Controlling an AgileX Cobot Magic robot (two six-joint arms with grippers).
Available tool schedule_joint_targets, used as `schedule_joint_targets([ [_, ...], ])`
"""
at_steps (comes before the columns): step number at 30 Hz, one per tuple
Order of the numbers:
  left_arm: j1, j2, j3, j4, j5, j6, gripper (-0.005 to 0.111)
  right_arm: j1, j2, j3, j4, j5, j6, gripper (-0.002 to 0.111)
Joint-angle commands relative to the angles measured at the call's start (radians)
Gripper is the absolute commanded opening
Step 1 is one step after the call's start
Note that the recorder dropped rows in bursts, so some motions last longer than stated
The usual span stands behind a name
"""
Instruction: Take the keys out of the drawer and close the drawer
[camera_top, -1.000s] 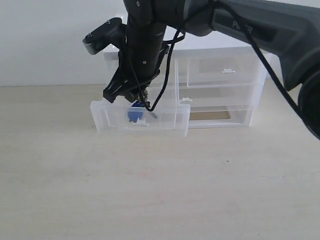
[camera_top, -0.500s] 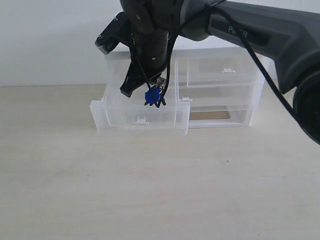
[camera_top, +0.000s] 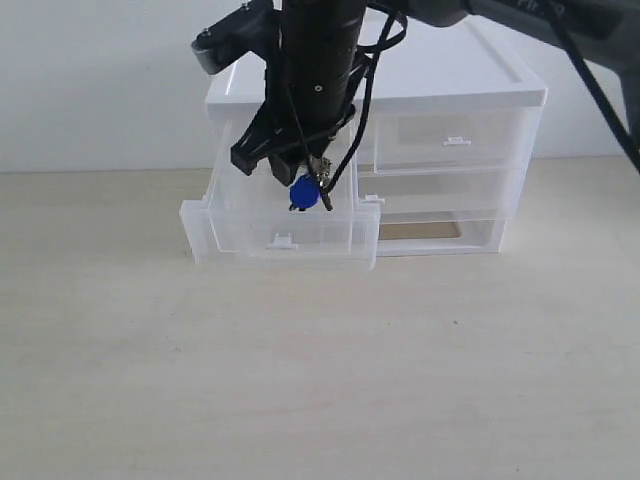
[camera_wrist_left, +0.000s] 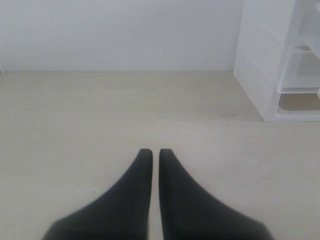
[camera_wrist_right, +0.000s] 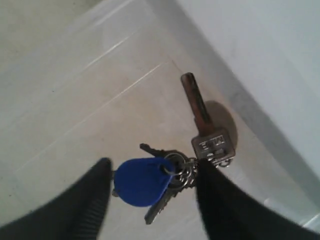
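My right gripper (camera_top: 305, 180) hangs over the open drawer (camera_top: 280, 235), partly open above the keys (camera_top: 306, 192). In the right wrist view the keys (camera_wrist_right: 170, 172) sit between the two black fingers (camera_wrist_right: 95, 190), blue fob beside the ring, one long key sticking out. They lie on the drawer's floor. The drawer, the upper left one of the clear plastic unit (camera_top: 450, 150), is pulled out toward the front. My left gripper (camera_wrist_left: 151, 152) is shut on nothing over bare table, with the unit's side (camera_wrist_left: 265, 65) off to one side; it does not show in the exterior view.
The unit's upper right drawer (camera_top: 455, 140) is closed. A full-width lower drawer (camera_top: 440, 232) sits below, with something tan showing through it. Light wooden table (camera_top: 320, 380) stretches in front; a white wall stands behind.
The right gripper has risen out of the drawer, from low inside it to above its rim. The drawer has stayed pulled out.
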Motion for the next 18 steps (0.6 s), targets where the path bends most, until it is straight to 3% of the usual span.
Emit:
schedule_joint_targets([
  [1, 0.003, -0.003, 0.004, 0.001, 0.001, 0.002, 0.004, -0.026, -0.009, 0.003, -0.006, 0.012, 0.075, 0.064],
  [18, 0.003, -0.003, 0.004, 0.001, 0.001, 0.002, 0.004, -0.026, 0.095, 0.003, -0.137, -0.008, 0.214, 0.056],
])
